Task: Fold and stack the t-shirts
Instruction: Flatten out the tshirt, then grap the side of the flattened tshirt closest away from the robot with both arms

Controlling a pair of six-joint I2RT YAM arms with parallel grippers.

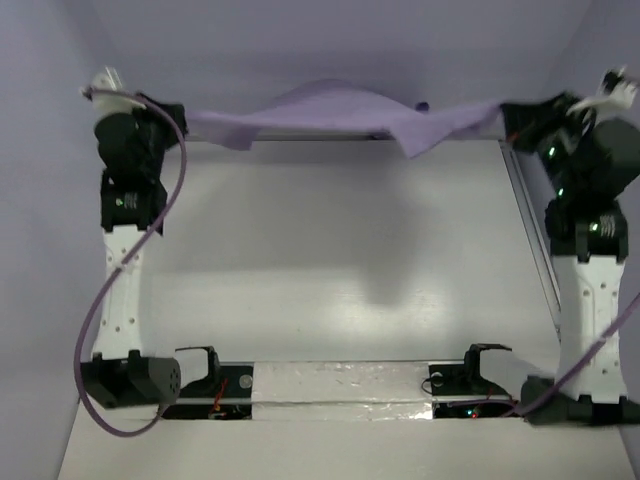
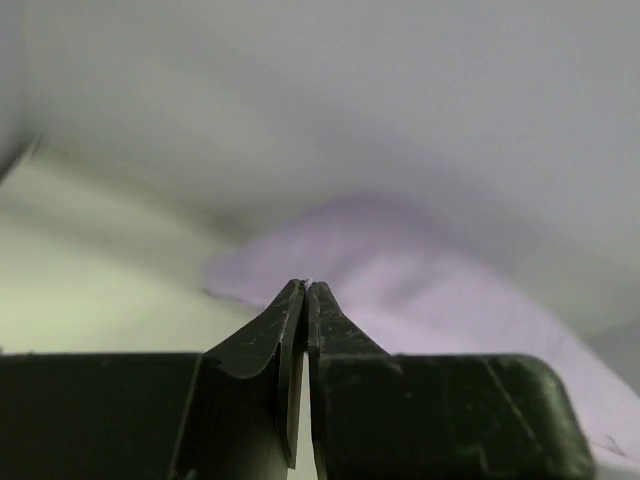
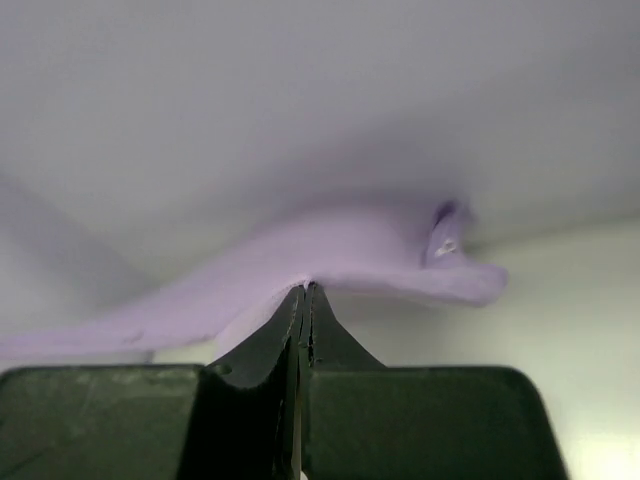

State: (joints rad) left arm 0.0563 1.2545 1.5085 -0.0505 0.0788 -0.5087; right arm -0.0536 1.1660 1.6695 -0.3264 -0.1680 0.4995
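A plain lavender t-shirt (image 1: 340, 112) hangs stretched in the air across the far edge of the table, sagging in folds near its middle. My left gripper (image 1: 183, 120) is shut on the shirt's left end. My right gripper (image 1: 507, 112) is shut on its right end. In the left wrist view the jaws (image 2: 305, 288) meet at their tips, with the t-shirt (image 2: 420, 270) blurred just beyond. The right wrist view shows the fingertips (image 3: 306, 290) pinching an edge of the t-shirt (image 3: 330, 255), whose neck label shows at the right.
The white table (image 1: 340, 250) lies below the shirt, and a pale wall stands close behind it. A metal rail (image 1: 530, 220) runs along the right side. A white taped strip (image 1: 340, 385) and both arm bases sit at the near edge.
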